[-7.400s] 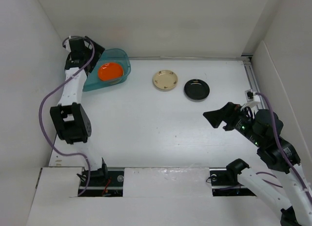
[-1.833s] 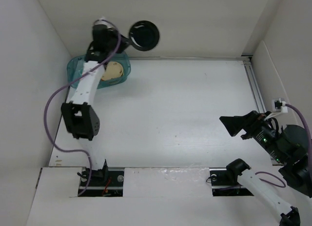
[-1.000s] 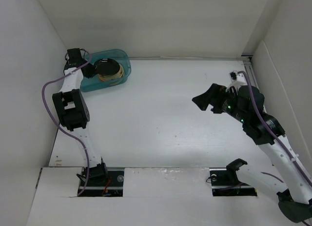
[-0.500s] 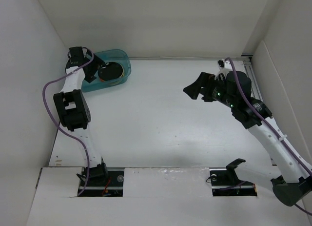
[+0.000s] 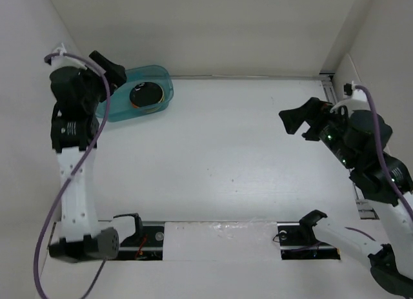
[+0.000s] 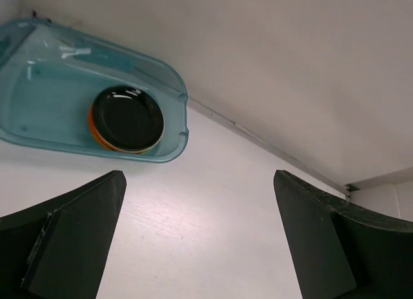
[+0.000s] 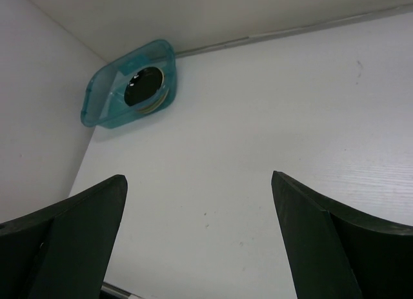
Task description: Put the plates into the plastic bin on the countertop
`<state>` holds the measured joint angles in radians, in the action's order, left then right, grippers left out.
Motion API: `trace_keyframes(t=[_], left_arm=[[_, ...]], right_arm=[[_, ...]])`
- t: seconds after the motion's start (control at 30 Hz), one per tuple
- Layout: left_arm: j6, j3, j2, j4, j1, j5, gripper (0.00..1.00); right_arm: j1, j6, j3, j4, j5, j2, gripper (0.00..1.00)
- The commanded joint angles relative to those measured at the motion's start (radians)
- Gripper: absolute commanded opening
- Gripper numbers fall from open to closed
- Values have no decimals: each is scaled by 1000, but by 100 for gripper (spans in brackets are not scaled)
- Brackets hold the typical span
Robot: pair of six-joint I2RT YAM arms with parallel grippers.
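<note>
Nearest, above the right side of the countertop (image 5: 213, 157): right gripper (image 5: 297, 120), dark wedge-shaped fingers spread wide, pinching nothing. Across the broad matte white top, faintly grained like painted board, no loose plate to be seen from any view. Farther off at the left, raised just beside the plastic bin (image 6: 45, 105): left gripper (image 6: 199, 179), likewise spread to the full and holding nothing. Judged from that, a pull-away step: lift up and back, keep the fingers apart, avoid clipping the thin rim, for fear of shoving so light a tub across the smooth surface. Look over the top once more before calling the job finished. In the far left corner, hard by the back wall (image 5: 213, 28): translucent teal-blue tub, rectangular with rounded corners, thin-walled, sitting flat. Inside, toward its right end, a stack of round shallow discs: glossy black plate (image 6: 128, 117) uppermost, catching a highlight, an orange plate (image 6: 94, 130) peeping out as a crescent beneath. Perhaps a cream edge lower down; too small to count the stack.
</note>
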<state>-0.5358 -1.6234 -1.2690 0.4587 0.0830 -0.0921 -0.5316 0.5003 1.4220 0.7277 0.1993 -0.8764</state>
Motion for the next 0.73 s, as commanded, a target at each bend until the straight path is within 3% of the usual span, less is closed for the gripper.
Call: trace_keyframes(t=[0.0, 0.3, 0.5, 0.7], left_arm=[[97, 134, 161, 83, 9, 54, 100], [83, 617, 654, 43, 9, -31, 100], [85, 651, 772, 100, 9, 12, 100], [111, 588, 708, 119, 9, 60, 100]], right_arm=[[-8, -20, 61, 100, 74, 57, 99], [-27, -29, 117, 225, 161, 184, 99], [-27, -29, 136, 234, 172, 238, 99], [-27, -29, 127, 243, 181, 229, 99]])
